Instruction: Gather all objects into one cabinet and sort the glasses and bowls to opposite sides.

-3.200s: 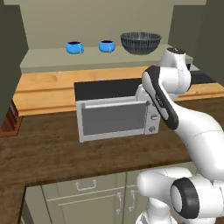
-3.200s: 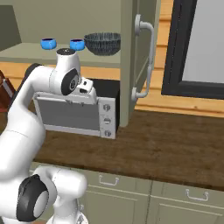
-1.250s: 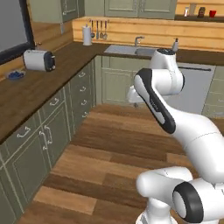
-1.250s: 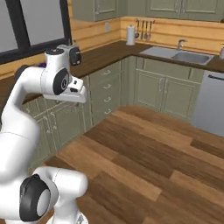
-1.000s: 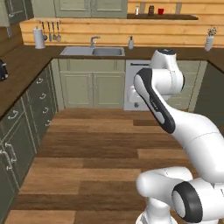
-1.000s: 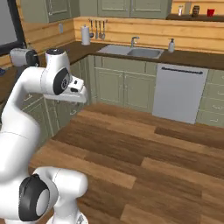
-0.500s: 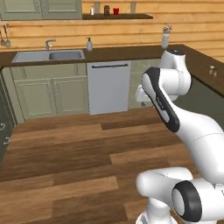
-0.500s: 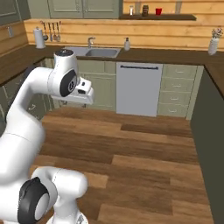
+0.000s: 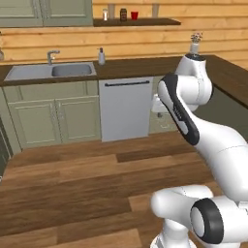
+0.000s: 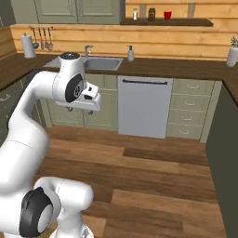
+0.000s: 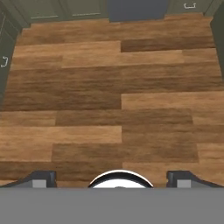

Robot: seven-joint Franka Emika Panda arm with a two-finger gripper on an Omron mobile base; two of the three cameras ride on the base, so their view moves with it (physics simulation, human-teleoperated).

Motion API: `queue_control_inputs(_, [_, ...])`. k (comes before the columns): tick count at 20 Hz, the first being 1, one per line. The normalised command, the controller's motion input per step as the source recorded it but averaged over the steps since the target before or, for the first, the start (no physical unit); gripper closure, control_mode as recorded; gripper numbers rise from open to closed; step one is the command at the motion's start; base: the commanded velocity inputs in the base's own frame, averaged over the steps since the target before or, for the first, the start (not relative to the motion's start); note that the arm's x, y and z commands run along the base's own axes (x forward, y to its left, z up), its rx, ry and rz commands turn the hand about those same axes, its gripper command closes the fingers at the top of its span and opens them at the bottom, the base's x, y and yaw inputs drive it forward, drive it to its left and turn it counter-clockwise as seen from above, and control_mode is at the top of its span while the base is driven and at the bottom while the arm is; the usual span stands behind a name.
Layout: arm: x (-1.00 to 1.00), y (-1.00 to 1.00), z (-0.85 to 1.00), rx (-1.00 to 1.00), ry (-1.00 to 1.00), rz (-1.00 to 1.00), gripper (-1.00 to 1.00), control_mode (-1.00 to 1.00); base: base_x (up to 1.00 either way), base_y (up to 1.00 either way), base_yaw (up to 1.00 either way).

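Your red mug (image 9: 134, 15) stands on the high wooden wall shelf (image 9: 160, 22) above the counter, at the right end of a short row: a pale jar (image 9: 105, 14) to the left, a dark jar (image 9: 123, 14) in the middle, then the mug just beside it. From the right base view you see the same red mug (image 10: 168, 15) on that shelf (image 10: 195, 22), beside the two jars and well above the dishwasher (image 10: 143, 108).

Your gripper (image 11: 112, 180) points down at the wood plank floor (image 11: 109, 100), its two dark fingertips (image 11: 38, 178) spread wide at opposite sides of the hand view with nothing between them. It holds nothing. In the right base view the hand (image 10: 86, 98) hangs in front of the olive-green base cabinets, near the sink (image 10: 96, 62).

Further out, the dark countertop (image 9: 135, 63) carries a soap bottle (image 9: 101, 56) beside the sink (image 9: 48, 71) and its faucet (image 9: 52, 54), and a small white vase (image 9: 194, 44) sits at the far right corner. In the right base view a paper towel roll (image 10: 27, 45) and hanging utensils (image 10: 42, 38) stand against the wooden wall at the left. Olive-grey wall cabinets (image 10: 76, 11) hang above the sink, doors closed.
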Motion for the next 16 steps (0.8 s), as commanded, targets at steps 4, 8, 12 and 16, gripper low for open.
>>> queue_control_inputs(4, [0.00,0.00,0.00,0.00,0.00,0.00,-1.00,1.00,1.00,-0.28,0.00])
queue_control_inputs(8, [0.00,0.00,0.00,0.00,0.00,0.00,-1.00,1.00,0.68,-0.72,-0.03])
queue_control_inputs(12, [0.00,0.00,0.00,0.00,0.00,0.00,-1.00,1.00,0.50,-0.62,-0.01])
queue_control_inputs(16, [0.00,0.00,0.00,0.00,0.00,0.00,-1.00,1.00,0.72,-0.42,-0.01])
